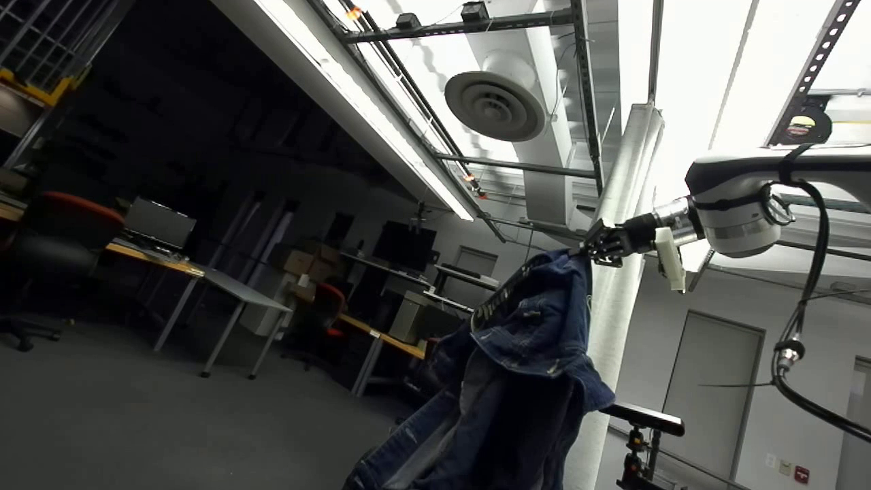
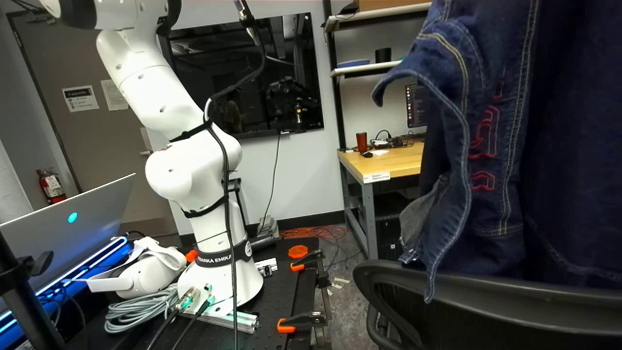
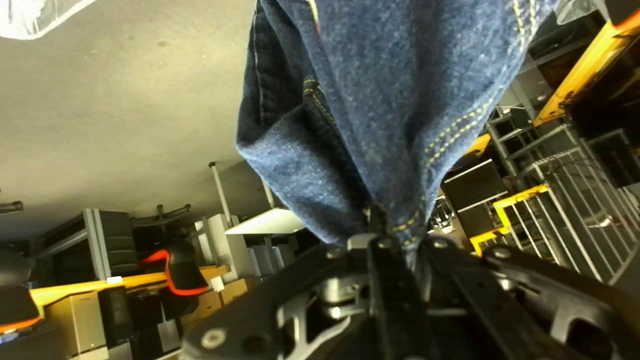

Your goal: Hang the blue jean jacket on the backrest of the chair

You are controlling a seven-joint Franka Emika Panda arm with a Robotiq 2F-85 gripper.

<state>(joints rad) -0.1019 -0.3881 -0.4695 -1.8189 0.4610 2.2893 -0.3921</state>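
Observation:
The blue jean jacket [image 1: 524, 340] hangs as creased dark denim below my gripper [image 1: 580, 250] in an exterior view. In the wrist view my gripper [image 3: 395, 235] is shut on a bunched, yellow-stitched part of the jacket [image 3: 400, 100]. In an exterior view the jacket [image 2: 486, 155] hangs at the right, above the chair [image 2: 515, 301]. One loose lower flap overlaps the curved top of the dark backrest on the side facing the camera. I cannot tell whether the cloth touches it. The gripper is out of that view, and the chair shows only there.
The arm's base stands on a black table [image 2: 286, 291] with clamps, cables, a headset and a laptop [image 2: 73, 228]. A wooden desk [image 2: 388, 160] stands behind the jacket. A camera on a stand [image 1: 643, 418] and a pale column [image 1: 605, 381] are close to the jacket.

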